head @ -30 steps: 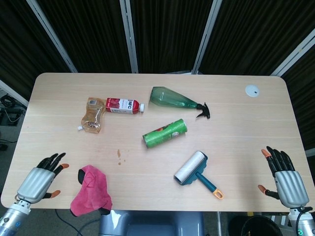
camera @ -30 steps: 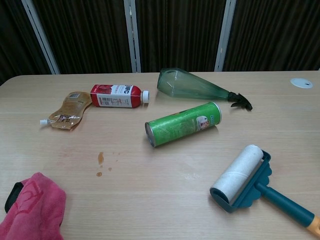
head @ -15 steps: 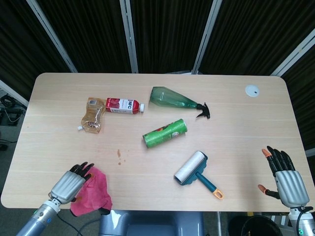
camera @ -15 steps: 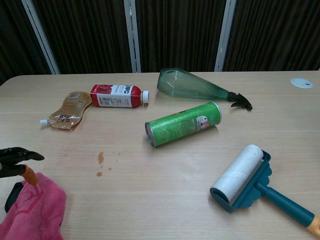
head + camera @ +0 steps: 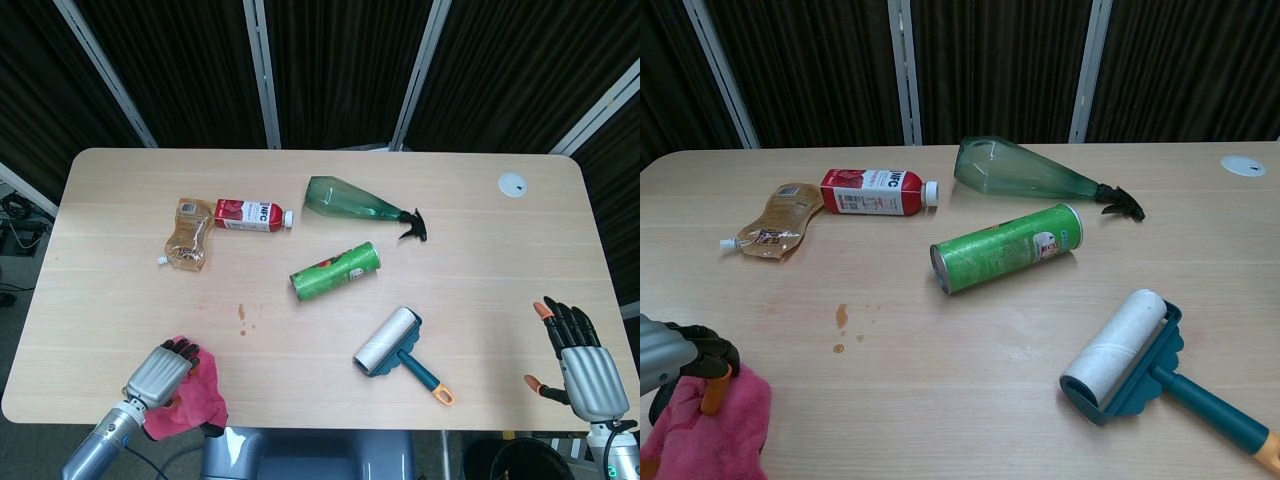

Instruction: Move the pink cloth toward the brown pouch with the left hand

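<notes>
The pink cloth lies crumpled at the table's front left edge, partly hanging over it. My left hand sits on the cloth's left top part, with its fingers curled into the fabric and the thumb pressed on it. The brown pouch lies flat farther back on the left, well apart from the cloth. My right hand hovers off the front right corner with its fingers spread and nothing in it; the chest view does not show it.
A red-labelled bottle lies next to the pouch. In the middle lie a green spray bottle, a green can and a lint roller. Small brown stains mark the wood between cloth and pouch. A white disc sits at the back right.
My left hand came in from the left onto the cloth and its fingers went from spread to curled on the fabric. The right hand stayed put.
</notes>
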Action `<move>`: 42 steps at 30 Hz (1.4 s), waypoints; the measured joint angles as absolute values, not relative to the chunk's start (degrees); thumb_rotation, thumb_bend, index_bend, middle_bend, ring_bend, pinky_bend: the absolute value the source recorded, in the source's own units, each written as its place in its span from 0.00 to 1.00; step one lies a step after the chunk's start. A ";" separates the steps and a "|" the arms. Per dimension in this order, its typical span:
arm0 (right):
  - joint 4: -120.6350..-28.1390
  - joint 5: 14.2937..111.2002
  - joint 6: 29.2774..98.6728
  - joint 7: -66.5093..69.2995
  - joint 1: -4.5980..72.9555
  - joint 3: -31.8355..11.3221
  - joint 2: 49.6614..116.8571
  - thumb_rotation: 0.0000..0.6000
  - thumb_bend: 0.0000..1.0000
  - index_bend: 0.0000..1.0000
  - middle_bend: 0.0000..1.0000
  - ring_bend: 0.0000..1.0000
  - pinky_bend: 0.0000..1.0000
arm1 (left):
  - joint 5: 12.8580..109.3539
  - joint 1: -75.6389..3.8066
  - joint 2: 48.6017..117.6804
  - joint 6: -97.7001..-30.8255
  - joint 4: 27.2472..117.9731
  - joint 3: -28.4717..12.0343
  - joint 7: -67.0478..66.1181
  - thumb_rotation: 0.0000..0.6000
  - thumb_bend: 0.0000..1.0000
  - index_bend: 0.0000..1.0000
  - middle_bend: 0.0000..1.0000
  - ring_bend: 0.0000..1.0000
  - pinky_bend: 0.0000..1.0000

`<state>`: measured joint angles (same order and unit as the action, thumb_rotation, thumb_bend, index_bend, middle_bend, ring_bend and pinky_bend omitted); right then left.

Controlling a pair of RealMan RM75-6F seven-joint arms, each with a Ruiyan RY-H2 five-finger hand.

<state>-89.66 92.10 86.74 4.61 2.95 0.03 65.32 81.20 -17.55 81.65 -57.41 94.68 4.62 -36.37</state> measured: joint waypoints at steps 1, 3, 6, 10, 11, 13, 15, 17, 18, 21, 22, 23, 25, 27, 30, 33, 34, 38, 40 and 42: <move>-89.66 92.08 86.74 4.67 2.95 0.02 65.32 1.00 0.00 0.00 0.00 0.00 0.01 | 81.30 -17.54 81.89 -57.68 94.40 4.65 -36.17 1.00 0.29 0.58 0.35 0.28 0.39; -89.66 92.07 86.81 4.83 2.92 -0.01 65.34 1.00 0.00 0.00 0.00 0.00 0.01 | 81.73 -17.50 82.48 -58.45 93.51 4.69 -35.33 1.00 0.38 0.65 0.42 0.35 0.45; -89.67 92.09 86.86 4.85 2.91 -0.03 65.35 1.00 0.00 0.00 0.00 0.00 0.01 | 82.57 -17.39 83.32 -59.78 91.81 4.67 -33.69 1.00 0.48 0.72 0.48 0.42 0.52; -89.68 92.03 86.94 5.01 2.86 -0.06 65.39 1.00 0.00 0.00 0.00 0.00 0.01 | 83.29 -17.27 84.01 -61.03 90.08 4.38 -31.50 1.00 0.53 0.75 0.51 0.44 0.53; -89.67 92.02 86.93 5.01 2.86 -0.07 65.41 1.00 0.00 0.00 0.00 0.00 0.01 | 83.52 -17.27 84.18 -61.56 89.45 4.17 -30.59 1.00 0.53 0.75 0.51 0.44 0.53; -89.69 92.01 86.93 5.00 2.85 -0.08 65.44 1.00 0.00 0.00 0.00 0.00 0.01 | 83.94 -17.48 84.36 -62.55 88.36 3.48 -29.22 1.00 0.53 0.75 0.51 0.44 0.54; -89.72 92.01 86.89 4.96 2.86 -0.06 65.49 1.00 0.00 0.00 0.00 0.00 0.01 | 84.04 -18.00 84.37 -63.13 88.04 2.27 -28.42 1.00 0.53 0.75 0.51 0.44 0.53; -89.79 91.97 86.85 4.96 2.85 -0.06 65.51 1.00 0.00 0.00 0.00 0.00 0.01 | 83.96 -18.63 84.45 -63.37 87.94 1.11 -27.50 1.00 0.53 0.75 0.51 0.44 0.54; -89.80 91.94 86.84 4.97 2.86 -0.08 65.51 1.00 0.00 0.00 0.00 0.00 0.01 | 83.74 -19.12 84.61 -63.40 87.90 0.34 -26.87 1.00 0.53 0.75 0.51 0.44 0.54; -89.89 91.89 86.80 5.08 2.87 -0.11 65.50 1.00 0.00 0.00 0.00 0.00 0.01 | 82.53 -20.72 85.59 -62.70 87.76 -1.42 -26.44 1.00 0.53 0.75 0.51 0.44 0.53; -89.91 91.88 86.77 5.11 2.89 -0.12 65.48 1.00 0.00 0.00 0.00 0.00 0.01 | 82.23 -21.17 86.00 -62.44 87.67 -1.80 -26.74 1.00 0.53 0.75 0.51 0.44 0.53; -89.96 91.84 86.71 5.22 2.93 -0.15 65.44 1.00 0.00 0.00 0.00 0.00 0.01 | 81.93 -21.59 86.49 -62.19 87.57 -2.17 -27.20 1.00 0.53 0.75 0.51 0.44 0.53; -90.03 91.75 86.61 5.41 2.98 -0.20 65.32 1.00 0.00 0.00 0.00 0.00 0.01 | 81.14 -22.61 88.02 -61.68 87.38 -3.05 -28.53 1.00 0.53 0.75 0.51 0.44 0.53; -90.07 91.63 86.48 5.64 3.04 -0.25 65.26 1.00 0.00 0.00 0.00 0.00 0.01 | 80.26 -23.57 89.95 -61.26 87.24 -3.90 -29.45 1.00 0.53 0.75 0.51 0.44 0.53; -90.09 91.49 86.37 6.08 3.04 -0.25 65.16 1.00 0.00 0.00 0.00 0.00 0.01 | 79.45 -24.89 93.15 -61.03 86.81 -4.86 -30.78 1.00 0.53 0.75 0.51 0.44 0.53; -90.00 91.39 86.43 6.40 2.94 -0.22 65.21 1.00 0.00 0.00 0.00 0.00 0.01 | 78.80 -26.21 96.62 -60.94 85.97 -5.55 -32.43 1.00 0.53 0.75 0.51 0.44 0.53; -89.99 91.40 86.47 6.44 2.91 -0.21 65.22 1.00 0.00 0.00 0.00 0.00 0.01 | 78.65 -26.60 97.60 -60.94 85.65 -5.71 -33.02 1.00 0.53 0.75 0.51 0.44 0.53; -90.25 91.37 86.50 6.67 2.85 -0.19 65.14 1.00 0.00 0.00 0.00 0.00 0.01 | 78.85 -28.34 100.79 -60.91 83.48 -5.92 -35.00 1.00 0.52 0.75 0.51 0.44 0.53; -90.36 91.31 86.54 6.88 2.77 -0.17 65.08 1.00 0.00 0.00 0.00 0.00 0.01 | 79.04 -29.10 102.36 -60.83 81.59 -5.98 -35.19 1.00 0.52 0.75 0.51 0.44 0.53; -90.40 91.15 86.44 7.15 2.75 -0.17 65.02 1.00 0.00 0.00 0.00 0.00 0.01 | 79.07 -29.64 103.83 -60.89 79.59 -6.07 -35.03 1.00 0.52 0.75 0.51 0.44 0.53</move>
